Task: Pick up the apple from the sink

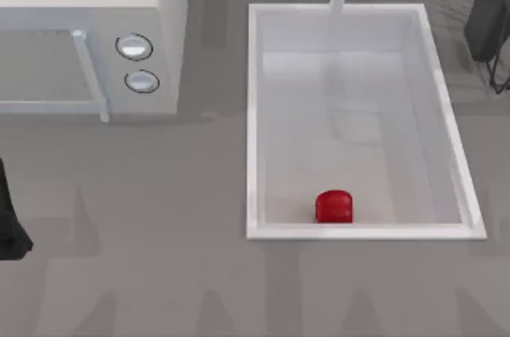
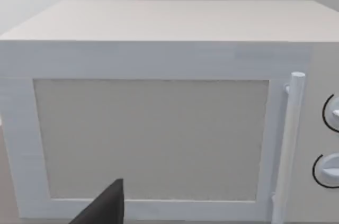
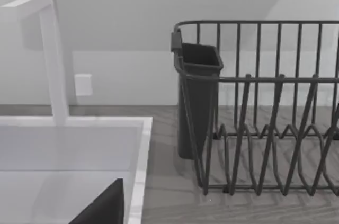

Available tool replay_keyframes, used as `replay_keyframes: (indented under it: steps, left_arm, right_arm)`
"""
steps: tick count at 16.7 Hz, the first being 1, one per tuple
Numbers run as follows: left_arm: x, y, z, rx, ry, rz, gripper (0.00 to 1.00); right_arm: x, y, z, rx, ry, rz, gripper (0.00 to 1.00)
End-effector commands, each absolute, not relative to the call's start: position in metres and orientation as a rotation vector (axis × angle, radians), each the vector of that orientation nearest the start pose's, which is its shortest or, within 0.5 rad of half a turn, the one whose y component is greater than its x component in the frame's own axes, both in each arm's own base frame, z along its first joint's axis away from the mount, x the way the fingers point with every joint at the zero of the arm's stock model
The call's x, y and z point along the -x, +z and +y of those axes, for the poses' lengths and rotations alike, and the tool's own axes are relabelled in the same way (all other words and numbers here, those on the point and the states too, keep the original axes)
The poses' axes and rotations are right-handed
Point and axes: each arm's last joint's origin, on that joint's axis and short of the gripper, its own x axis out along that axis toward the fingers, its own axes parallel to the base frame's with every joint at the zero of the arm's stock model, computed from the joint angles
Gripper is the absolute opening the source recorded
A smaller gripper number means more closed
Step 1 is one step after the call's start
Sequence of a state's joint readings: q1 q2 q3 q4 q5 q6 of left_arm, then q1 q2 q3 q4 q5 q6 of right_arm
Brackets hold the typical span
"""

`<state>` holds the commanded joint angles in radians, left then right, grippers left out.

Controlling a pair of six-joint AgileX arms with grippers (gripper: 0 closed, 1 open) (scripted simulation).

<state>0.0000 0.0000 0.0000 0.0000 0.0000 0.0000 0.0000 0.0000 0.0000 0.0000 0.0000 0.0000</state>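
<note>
Apple sits tight against the sink wall. Could bump the rim reaching in. Cannot tell claw state.

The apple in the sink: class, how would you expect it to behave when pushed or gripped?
The apple looks glossy and rounded, so it may slip between flat fingers. Its flattened top suggests it sits steady but could roll if nudged sideways. It lies close to the sink front wall, which would probably stop it.
</note>
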Motion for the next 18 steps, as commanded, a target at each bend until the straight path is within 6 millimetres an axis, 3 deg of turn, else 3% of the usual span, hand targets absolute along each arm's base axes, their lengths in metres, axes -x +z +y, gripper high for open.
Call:
replay_keyframes:
  steps: [14,18]
  left_arm:
    - [-0.106,0.16,-0.001,0.0,0.0,0.0,1.0]
    - [-0.106,0.16,-0.001,0.0,0.0,0.0,1.0]
  right_arm:
    - [-0.106,0.16,-0.001,0.0,0.0,0.0,1.0]
    - [-0.107,0.179,0.003,-0.034,0.033,0.072,1.0]
